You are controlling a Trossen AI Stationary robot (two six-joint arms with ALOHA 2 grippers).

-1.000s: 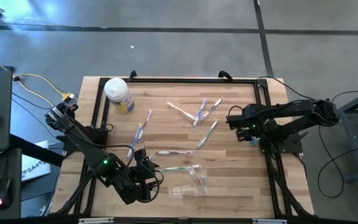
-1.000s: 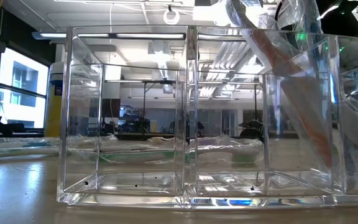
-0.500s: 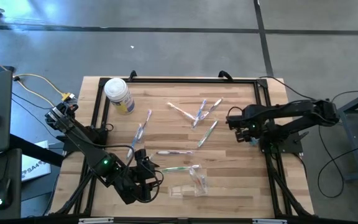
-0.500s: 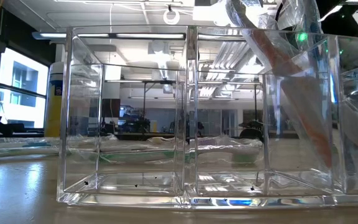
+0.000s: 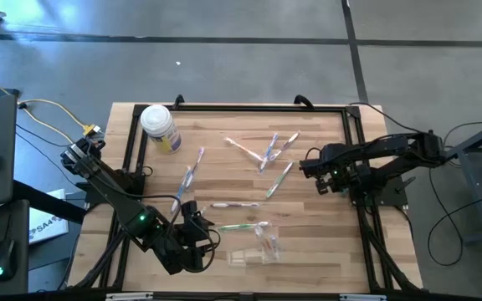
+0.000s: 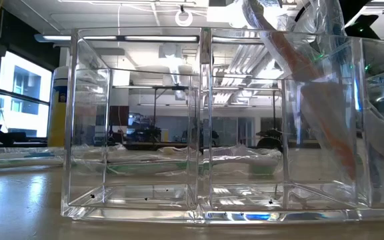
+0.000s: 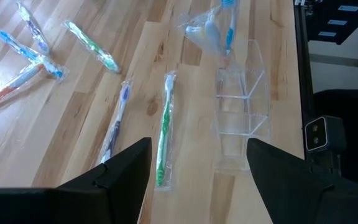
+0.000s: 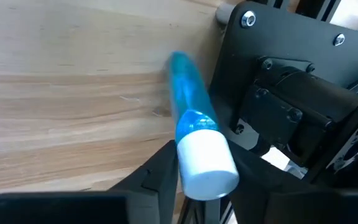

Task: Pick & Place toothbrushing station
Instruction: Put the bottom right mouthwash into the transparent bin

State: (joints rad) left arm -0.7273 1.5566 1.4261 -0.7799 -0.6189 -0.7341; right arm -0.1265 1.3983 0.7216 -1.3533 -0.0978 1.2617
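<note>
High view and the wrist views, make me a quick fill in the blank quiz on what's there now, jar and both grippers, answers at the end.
1. The white-lidded jar carries a ___ label.
2. The left gripper hangs above the toothbrushes with its jaws ___.
3. The right gripper is closed on a ___ object with a white end.

Missing words: yellow; open; blue

A white-lidded jar with a yellow label [image 5: 161, 129] stands near the far left corner of a wooden table [image 5: 316, 242] edged by a black frame [image 5: 241, 107], yellow cables [image 5: 50, 107] trailing alongside.
</note>
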